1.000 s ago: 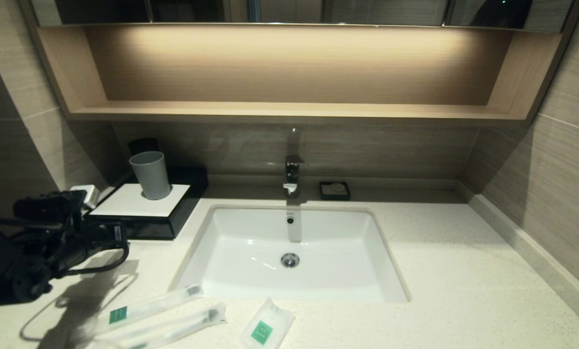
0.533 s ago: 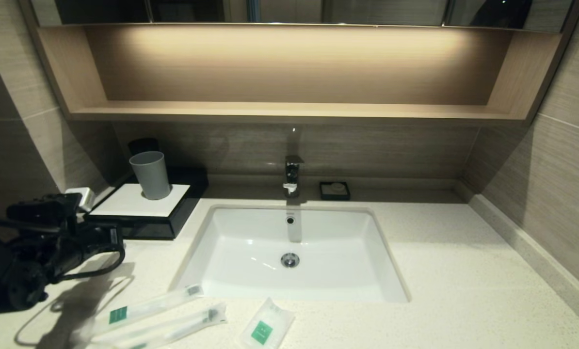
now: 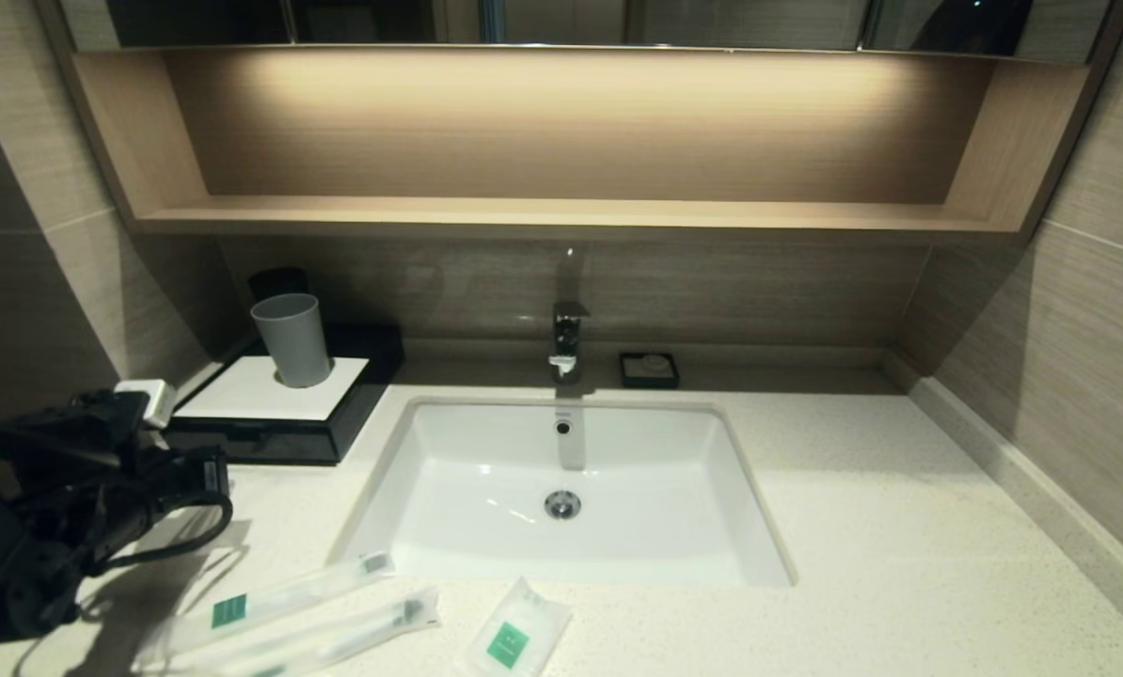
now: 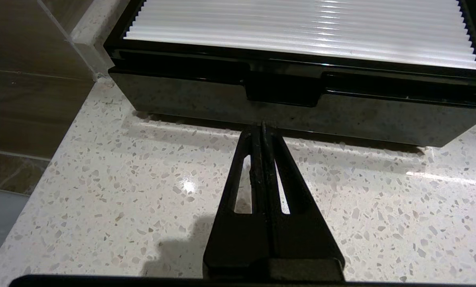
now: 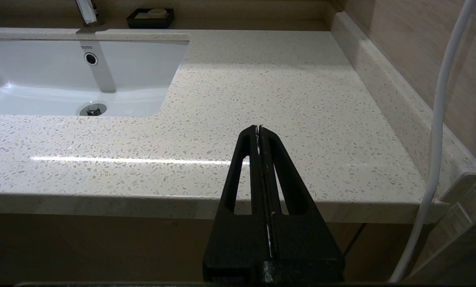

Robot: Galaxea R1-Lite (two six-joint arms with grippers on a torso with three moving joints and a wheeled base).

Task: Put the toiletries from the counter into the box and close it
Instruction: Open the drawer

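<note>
Left gripper [image 4: 262, 126]: fingers [image 4: 256, 167] clenched tight together, nothing between them. The tips point at the box [image 4: 294, 99] front, just below the drawer's centre notch, close to the black face; contact can't be told. In the head view the left gripper [image 3: 199, 470] sits just in front of the box's [image 3: 279, 400] near-left corner, low over the table [image 3: 900, 527].

Box: at the back left of the sink [image 3: 571, 489], drawer closed, white panel on top, grey cup [image 3: 291, 338] standing on that panel.

Toiletries, all in front of the sink on the table, well apart from the box: two brush packets [image 3: 289, 594] [image 3: 336, 637] lying side by side near the sink's front-left corner, sachet [image 3: 513, 632] just right of them. None touched, none in the box.

Right gripper [image 5: 258, 129]: fingers pressed shut, empty, parked off the table's front edge, right of the sink; not in the head view.

Progress, judged: nothing done yet. Looks like the approach to the drawer pull. Left to do: open the drawer, move 2 packets + sachet in, push it shut. The clenched fingers would likely need to hook the notch or open to grip it.
</note>
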